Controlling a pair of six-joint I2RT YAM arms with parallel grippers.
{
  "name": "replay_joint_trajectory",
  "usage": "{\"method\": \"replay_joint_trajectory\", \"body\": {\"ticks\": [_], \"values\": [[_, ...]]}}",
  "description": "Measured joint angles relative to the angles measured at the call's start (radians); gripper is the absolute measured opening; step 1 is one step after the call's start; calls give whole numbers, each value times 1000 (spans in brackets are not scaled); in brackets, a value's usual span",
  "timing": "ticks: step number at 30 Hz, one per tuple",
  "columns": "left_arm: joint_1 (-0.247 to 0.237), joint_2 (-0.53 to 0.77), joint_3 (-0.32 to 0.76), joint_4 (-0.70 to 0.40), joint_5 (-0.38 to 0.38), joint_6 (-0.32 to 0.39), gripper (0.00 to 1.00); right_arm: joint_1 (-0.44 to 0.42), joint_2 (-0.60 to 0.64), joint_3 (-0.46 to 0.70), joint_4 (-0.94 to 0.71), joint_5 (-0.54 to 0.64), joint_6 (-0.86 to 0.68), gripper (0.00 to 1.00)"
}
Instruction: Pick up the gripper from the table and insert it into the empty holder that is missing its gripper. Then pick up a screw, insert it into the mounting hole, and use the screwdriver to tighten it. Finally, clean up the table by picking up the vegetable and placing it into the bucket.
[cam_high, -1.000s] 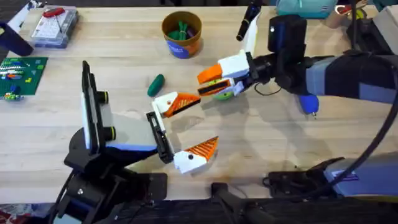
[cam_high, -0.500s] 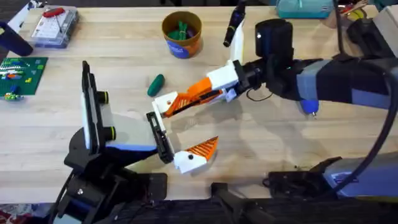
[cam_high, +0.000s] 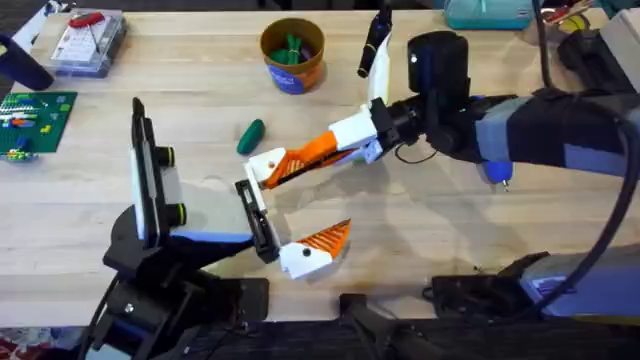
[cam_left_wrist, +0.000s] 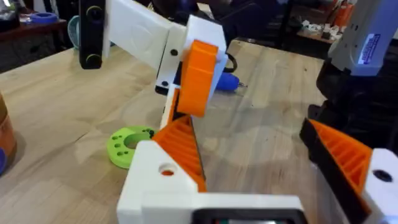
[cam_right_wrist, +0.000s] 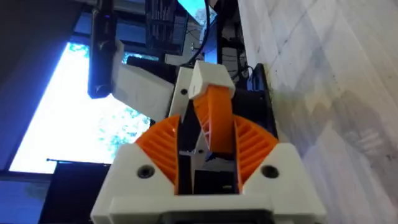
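Observation:
The gripper (cam_high: 272, 166), a white block with an orange ribbed wedge, sits at the far end of the black holder (cam_high: 256, 218) on my left arm. My right gripper (cam_high: 298, 160) is shut on its orange tip, as the right wrist view (cam_right_wrist: 213, 121) and the left wrist view (cam_left_wrist: 186, 146) both show. My left gripper (cam_high: 322, 198) stands open, its other finger (cam_high: 316, 246) at the bar's near end. The dark-green vegetable (cam_high: 250, 135) lies left of the piece. Behind it stands the yellow-orange bucket (cam_high: 292, 58). The blue screwdriver (cam_high: 497, 166) pokes out from under the right arm.
A lime-green disc (cam_left_wrist: 127, 144) lies on the table under the right gripper. At the back left are a clear box with a red-handled tool (cam_high: 86, 40) and a green board (cam_high: 35, 120). The black-and-white camera mount of my right arm is right of the bucket.
My right gripper shifted slightly left to the gripper piece and closed on its orange tip. The piece and the left arm stayed in place.

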Motion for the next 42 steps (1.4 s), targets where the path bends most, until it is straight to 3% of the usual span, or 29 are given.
{"method": "replay_joint_trajectory", "body": {"ticks": [2, 5, 7, 42], "values": [[0, 0, 0, 0, 0, 0, 991, 0, 0, 0, 0, 3, 1, 325], [0, 0, 0, 1, 0, 6, 991, 0, 4, -1, -8, 16, 13, 83], [0, 0, 0, 0, 0, 7, 991, 0, 11, -1, -10, 17, 17, 13], [0, 0, 0, 0, -2, -3, 991, 1, -15, -21, 13, 74, 113, 7]]}}
